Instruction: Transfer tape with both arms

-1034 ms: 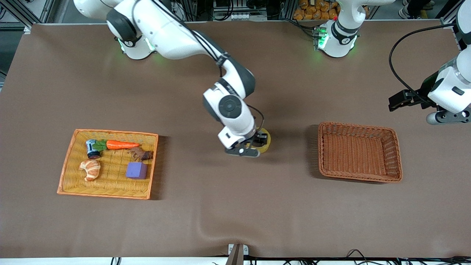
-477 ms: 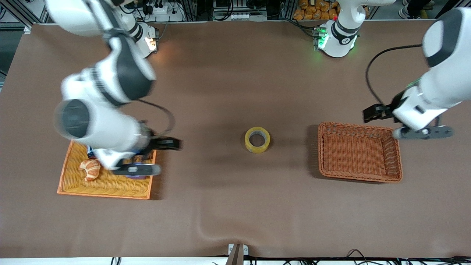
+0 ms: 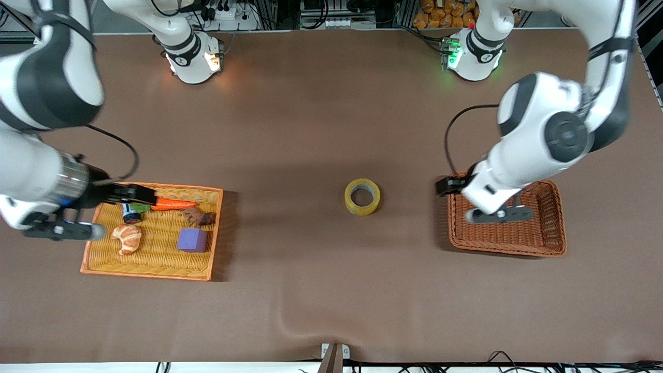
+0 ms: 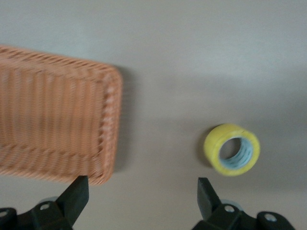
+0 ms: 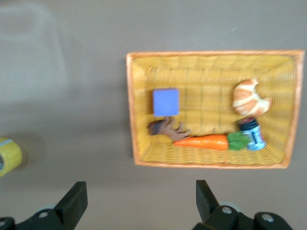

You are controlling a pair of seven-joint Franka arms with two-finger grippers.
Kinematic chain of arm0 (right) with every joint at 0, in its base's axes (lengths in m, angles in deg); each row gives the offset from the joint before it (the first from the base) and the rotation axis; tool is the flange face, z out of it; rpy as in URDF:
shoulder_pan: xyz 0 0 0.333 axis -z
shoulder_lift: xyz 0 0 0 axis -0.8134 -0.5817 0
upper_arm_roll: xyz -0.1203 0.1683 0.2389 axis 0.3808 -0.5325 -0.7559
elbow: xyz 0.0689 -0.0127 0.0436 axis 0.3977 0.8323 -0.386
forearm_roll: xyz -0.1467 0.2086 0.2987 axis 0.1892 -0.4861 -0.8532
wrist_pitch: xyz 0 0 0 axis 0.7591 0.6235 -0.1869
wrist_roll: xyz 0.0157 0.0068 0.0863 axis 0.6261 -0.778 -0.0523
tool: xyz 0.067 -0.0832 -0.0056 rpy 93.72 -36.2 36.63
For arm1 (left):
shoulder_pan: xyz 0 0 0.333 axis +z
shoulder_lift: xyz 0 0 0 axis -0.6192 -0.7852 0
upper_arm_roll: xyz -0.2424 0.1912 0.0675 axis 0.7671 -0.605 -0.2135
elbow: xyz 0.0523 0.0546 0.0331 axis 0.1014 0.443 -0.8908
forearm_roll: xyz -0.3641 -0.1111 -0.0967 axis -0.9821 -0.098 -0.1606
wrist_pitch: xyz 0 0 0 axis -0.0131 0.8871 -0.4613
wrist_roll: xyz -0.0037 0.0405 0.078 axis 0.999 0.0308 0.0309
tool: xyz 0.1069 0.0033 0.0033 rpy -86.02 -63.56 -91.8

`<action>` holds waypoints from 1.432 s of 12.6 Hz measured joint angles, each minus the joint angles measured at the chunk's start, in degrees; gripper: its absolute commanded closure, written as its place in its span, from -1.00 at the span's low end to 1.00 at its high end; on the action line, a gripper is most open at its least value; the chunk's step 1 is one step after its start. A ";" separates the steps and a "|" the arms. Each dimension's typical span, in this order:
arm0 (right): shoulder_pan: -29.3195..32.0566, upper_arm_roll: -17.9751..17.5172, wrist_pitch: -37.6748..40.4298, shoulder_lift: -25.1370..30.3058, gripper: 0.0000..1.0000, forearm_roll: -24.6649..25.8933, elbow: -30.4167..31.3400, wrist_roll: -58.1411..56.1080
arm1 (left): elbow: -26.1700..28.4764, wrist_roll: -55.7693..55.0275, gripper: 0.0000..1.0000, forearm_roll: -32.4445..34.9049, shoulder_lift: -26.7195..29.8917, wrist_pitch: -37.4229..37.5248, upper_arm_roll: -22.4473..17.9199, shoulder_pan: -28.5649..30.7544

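The tape (image 3: 362, 197), a yellowish ring with a grey-white core, lies flat on the brown table midway between the two baskets. Nothing holds it. It shows in the left wrist view (image 4: 232, 149) and at the edge of the right wrist view (image 5: 7, 155). My left gripper (image 3: 494, 212) hangs open and empty over the brown wicker basket (image 3: 549, 243), at the basket's end toward the tape. In its own view the left gripper (image 4: 141, 199) has its jaws wide apart. My right gripper (image 3: 62, 228) is open and empty, up over the outer edge of the yellow tray (image 3: 150, 269). The right gripper (image 5: 139, 199) also shows its jaws wide apart.
The yellow tray holds a carrot (image 3: 173, 204), a croissant (image 3: 127, 238), a purple cube (image 3: 192, 240), a small jar (image 3: 129, 210) and a brown toy (image 3: 198, 216). The brown basket (image 4: 53, 129) is empty.
My right gripper let go of the tape and swung away to the yellow tray. My left arm came in from the table's end to over the brown basket. The tape stayed put.
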 measured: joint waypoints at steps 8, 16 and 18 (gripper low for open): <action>6.87 0.15 -13.13 12.79 -1.00 3.45 21.15 -7.51 | -0.14 -8.81 -1.00 -0.10 -10.72 -14.19 0.01 -12.05; 11.60 0.22 -7.88 21.32 -1.00 6.07 26.04 -14.55 | 1.36 -9.74 -1.00 1.17 -15.88 -16.78 -0.23 -14.76; 11.86 0.22 -5.91 23.03 -1.00 6.12 26.12 -14.55 | 2.15 -10.65 -1.00 1.17 -16.47 -17.69 -0.22 -15.45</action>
